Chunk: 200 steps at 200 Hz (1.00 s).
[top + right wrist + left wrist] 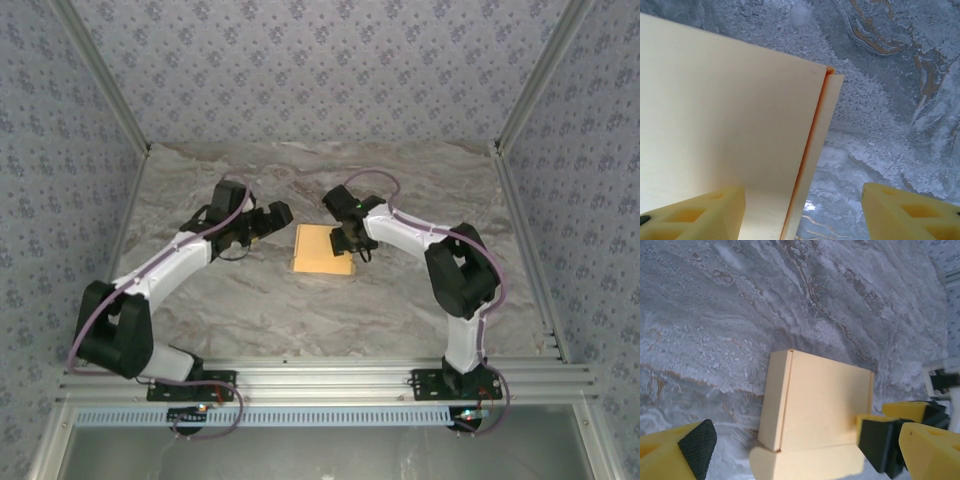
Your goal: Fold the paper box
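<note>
**Box flat at mid-counter, an open tool at each side edge**

The box [322, 250] lies flat near the middle of the counter [400, 310], between the two tools. It is yellow-orange card, closed into a low rectangle. In the left wrist view a narrow side panel [775, 400] runs along its left edge, creased where it meets the top face. A rounded flap [805, 465] sticks out from the near end and lies on the counter.

The left tool [268, 222] sits just off the box's left edge, apart from it. Its jaws stand wide and hold nothing. In its own view the black pads [697, 445] frame the box's near end, one well out over bare counter and the other by the near right corner. Whether that pad touches the card I cannot tell.

The right tool [350, 243] is at the box's right edge, with its jaws partway open and gripping nothing. In the right wrist view one finger [700, 215] hangs over the top face and the other over bare counter. The box's long edge runs up between them, showing an orange seam [810, 150] and a thin side strip. Whether the finger touches the card I cannot tell.

Bare counter lies open on every side of the box. There is a broad stretch toward the back wall [320, 70] and another toward the near edge. More lies out to both sides, up to the metal rails [520, 225].
</note>
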{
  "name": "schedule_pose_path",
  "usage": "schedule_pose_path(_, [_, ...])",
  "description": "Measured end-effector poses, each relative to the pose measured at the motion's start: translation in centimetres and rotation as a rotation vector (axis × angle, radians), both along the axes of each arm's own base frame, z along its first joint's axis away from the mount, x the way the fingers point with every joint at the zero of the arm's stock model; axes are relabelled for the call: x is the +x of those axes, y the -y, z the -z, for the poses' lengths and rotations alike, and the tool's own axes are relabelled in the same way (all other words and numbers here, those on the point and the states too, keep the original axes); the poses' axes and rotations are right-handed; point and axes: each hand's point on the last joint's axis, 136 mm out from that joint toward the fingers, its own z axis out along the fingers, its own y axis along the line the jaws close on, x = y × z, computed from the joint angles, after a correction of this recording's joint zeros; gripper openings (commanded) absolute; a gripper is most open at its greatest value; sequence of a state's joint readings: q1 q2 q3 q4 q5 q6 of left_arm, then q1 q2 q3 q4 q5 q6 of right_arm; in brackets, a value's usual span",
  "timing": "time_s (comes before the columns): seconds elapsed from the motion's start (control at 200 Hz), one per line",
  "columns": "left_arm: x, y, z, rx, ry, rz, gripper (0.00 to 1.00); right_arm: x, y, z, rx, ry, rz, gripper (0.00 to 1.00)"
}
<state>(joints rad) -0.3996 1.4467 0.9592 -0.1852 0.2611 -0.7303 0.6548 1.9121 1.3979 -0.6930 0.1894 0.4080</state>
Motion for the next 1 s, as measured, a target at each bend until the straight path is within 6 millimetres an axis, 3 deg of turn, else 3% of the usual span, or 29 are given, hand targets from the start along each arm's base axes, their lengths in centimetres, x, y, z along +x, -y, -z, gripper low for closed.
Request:
schedule_pose_path(0.11, [0.3,0.6,3.0,0.038,-0.002,0.043,0.89,0.1,-0.1,0.1,0.002,0.001,-0.049,0.66])
schedule_pose_path(0.225, [-0.6,0.8,6.3,0.052,-0.013,0.087,0.84,0.3,-0.1,0.1,0.047,0.012,-0.121,0.66])
schedule_pose_path(0.28, [-1.0,1.1,7.6,0.051,-0.026,0.110,0.79,0.3,0.0,0.1,0.070,0.013,-0.157,0.63])
schedule_pose_path(0.33, [-1.2,1.3,8.3,0.058,-0.027,0.129,0.67,0.3,0.0,0.2,0.097,0.009,-0.186,0.61])
schedule_pose_path(0.56, [-1.8,3.3,9.6,0.055,-0.012,0.176,0.58,0.5,-1.0,0.1,0.198,0.001,-0.246,0.58])
schedule_pose_path(0.76, [-1.9,3.6,9.8,0.029,-0.014,0.159,0.52,0.2,-2.2,-0.2,0.293,-0.023,-0.192,0.59])
schedule_pose_path(0.834, [-1.9,3.7,9.7,0.017,-0.017,0.151,0.40,0.2,-2.7,-0.2,0.327,-0.029,-0.174,0.59])
schedule_pose_path(0.999, [-2.5,3.6,9.9,-0.041,-0.066,0.079,0.42,0.5,-2.8,-0.4,0.367,-0.037,-0.152,0.62])
